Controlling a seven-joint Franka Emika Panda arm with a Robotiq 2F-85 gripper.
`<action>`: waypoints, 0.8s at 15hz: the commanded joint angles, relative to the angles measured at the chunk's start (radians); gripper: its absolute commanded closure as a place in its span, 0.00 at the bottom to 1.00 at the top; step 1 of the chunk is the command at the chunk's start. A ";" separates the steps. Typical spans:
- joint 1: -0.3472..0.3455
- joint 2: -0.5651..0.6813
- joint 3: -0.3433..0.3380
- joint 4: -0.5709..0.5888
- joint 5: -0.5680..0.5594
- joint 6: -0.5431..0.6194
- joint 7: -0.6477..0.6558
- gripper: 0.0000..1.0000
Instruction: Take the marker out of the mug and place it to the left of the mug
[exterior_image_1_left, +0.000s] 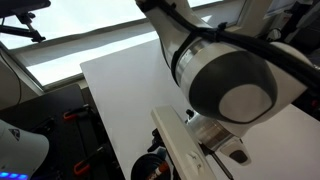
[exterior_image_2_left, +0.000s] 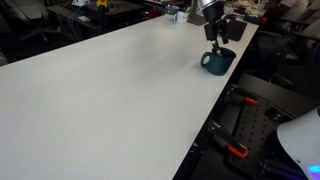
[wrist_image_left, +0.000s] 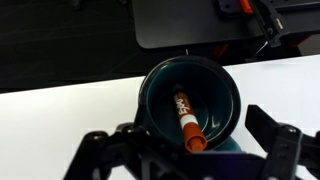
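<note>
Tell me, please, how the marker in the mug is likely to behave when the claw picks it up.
The marker looks straight and rigid, so it should lift without bending. Its round barrel would likely roll once laid flat. It leans inside the mug, so it may shift when touched.

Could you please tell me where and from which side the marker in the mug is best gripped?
Take the marker at its orange end, which leans against the rim of the mug at the bottom of the wrist view; the rest slants down inside. Come from straight above, since the wall encloses it all round. The open pincer probably must narrow first.
</note>
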 joint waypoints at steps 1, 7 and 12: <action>-0.010 0.001 -0.001 0.013 0.018 0.004 -0.023 0.00; -0.020 0.004 0.001 0.012 0.019 0.024 -0.042 0.01; -0.029 0.009 0.002 0.014 0.022 0.043 -0.075 0.37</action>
